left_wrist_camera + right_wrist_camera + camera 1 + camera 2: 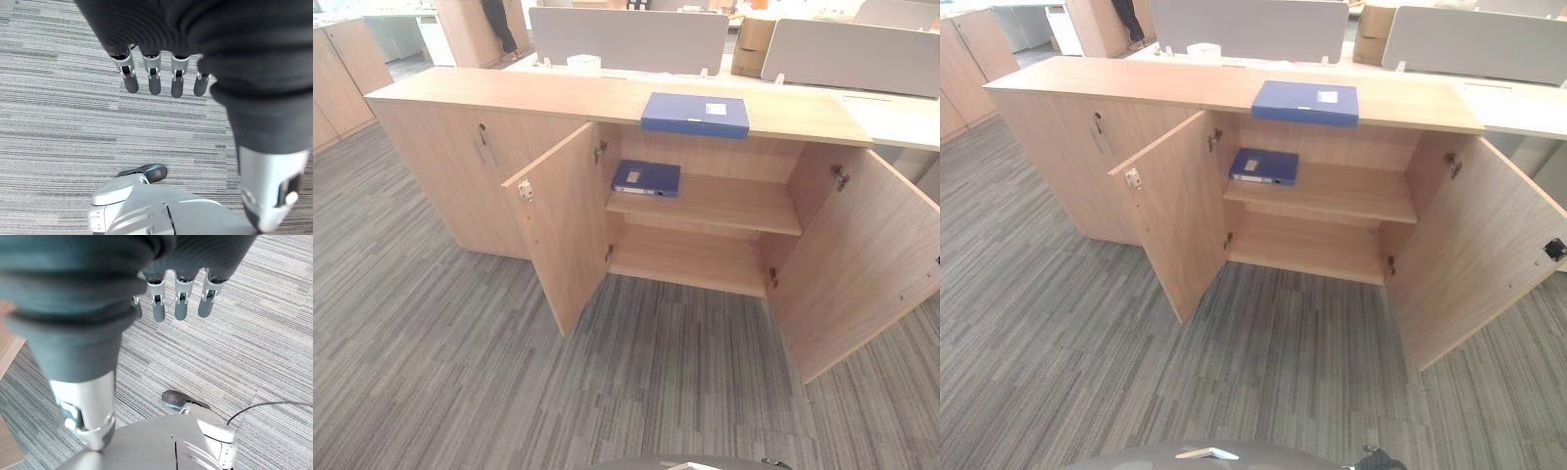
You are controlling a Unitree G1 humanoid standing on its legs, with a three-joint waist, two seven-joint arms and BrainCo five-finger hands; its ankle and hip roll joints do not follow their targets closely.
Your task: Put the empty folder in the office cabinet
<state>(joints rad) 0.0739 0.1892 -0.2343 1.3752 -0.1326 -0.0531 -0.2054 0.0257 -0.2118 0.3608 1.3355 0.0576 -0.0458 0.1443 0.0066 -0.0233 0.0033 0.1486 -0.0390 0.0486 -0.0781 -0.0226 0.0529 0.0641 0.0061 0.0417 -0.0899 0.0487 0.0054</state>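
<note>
Grey striped carpet surrounds the wooden office cabinet, both doors swung wide. One blue folder lies on its top at 12 o'clock; another folder sits on the shelf. Left hand and right hand hang empty, fingers straight. Approach, then grip the top folder by both long edges.
</note>
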